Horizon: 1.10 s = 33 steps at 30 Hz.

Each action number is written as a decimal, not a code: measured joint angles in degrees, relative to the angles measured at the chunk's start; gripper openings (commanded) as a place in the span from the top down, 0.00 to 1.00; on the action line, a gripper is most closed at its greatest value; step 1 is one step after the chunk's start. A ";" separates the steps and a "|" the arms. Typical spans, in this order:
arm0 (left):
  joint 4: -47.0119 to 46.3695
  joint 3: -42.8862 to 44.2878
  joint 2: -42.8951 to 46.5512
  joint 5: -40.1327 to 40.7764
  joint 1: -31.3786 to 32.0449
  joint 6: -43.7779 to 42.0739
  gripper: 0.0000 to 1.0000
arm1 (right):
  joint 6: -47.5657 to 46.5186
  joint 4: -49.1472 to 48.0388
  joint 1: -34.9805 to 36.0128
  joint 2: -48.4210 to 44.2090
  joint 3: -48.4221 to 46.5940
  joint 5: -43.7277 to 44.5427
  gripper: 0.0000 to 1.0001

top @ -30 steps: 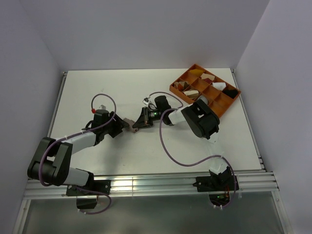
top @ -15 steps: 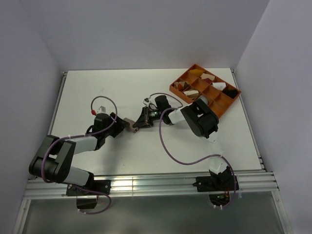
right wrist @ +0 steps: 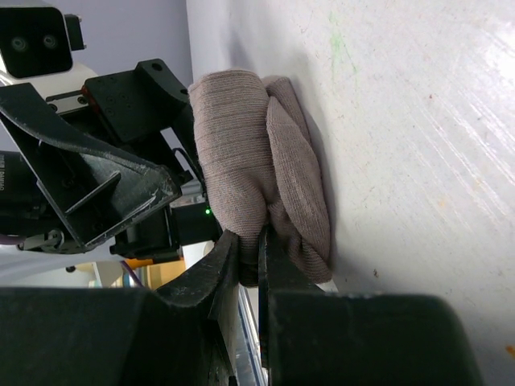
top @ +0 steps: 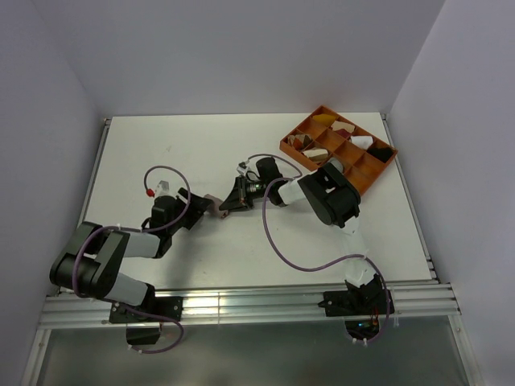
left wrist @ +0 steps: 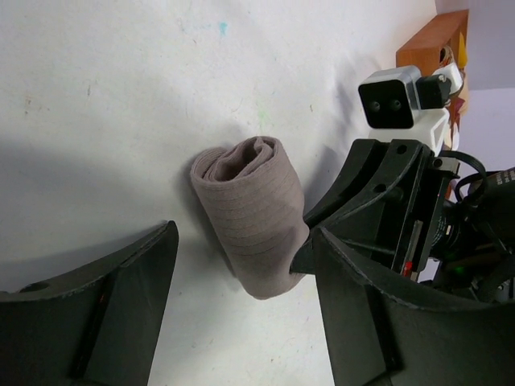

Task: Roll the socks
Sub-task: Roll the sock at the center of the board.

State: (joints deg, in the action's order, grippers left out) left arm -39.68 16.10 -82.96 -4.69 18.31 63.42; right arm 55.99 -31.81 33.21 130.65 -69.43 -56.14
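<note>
While the right gripper pinches an end of the rolled tan sock on the table, the left gripper straddles it, released. Far right, the orange divided tray holds small cloth bundles

Overhead; both wrist close-ups on sock

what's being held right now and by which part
The right gripper pinches the rolled sock at one end; the left gripper is open, holding nothing.

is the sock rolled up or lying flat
Rolled up: the sock is a compact bundle on the table, layers coiled at one end, the right gripper pinching the other.
</note>
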 measured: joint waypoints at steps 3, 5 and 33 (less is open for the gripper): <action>-2.84 0.39 -2.47 -0.07 0.00 0.85 0.30 | 0.02 0.00 0.00 0.00 0.00 0.00 1.00; -4.07 1.05 -4.00 -0.09 0.00 1.18 0.31 | 0.02 0.00 0.00 0.00 0.00 -0.02 1.00; 3.23 8.07 -8.52 0.09 -0.74 2.21 1.00 | -0.83 1.64 0.00 -0.20 -0.09 0.11 0.96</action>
State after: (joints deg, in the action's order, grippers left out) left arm -36.45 24.16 -91.48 -4.60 17.56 65.63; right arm 55.16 -30.17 33.21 130.45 -69.52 -56.03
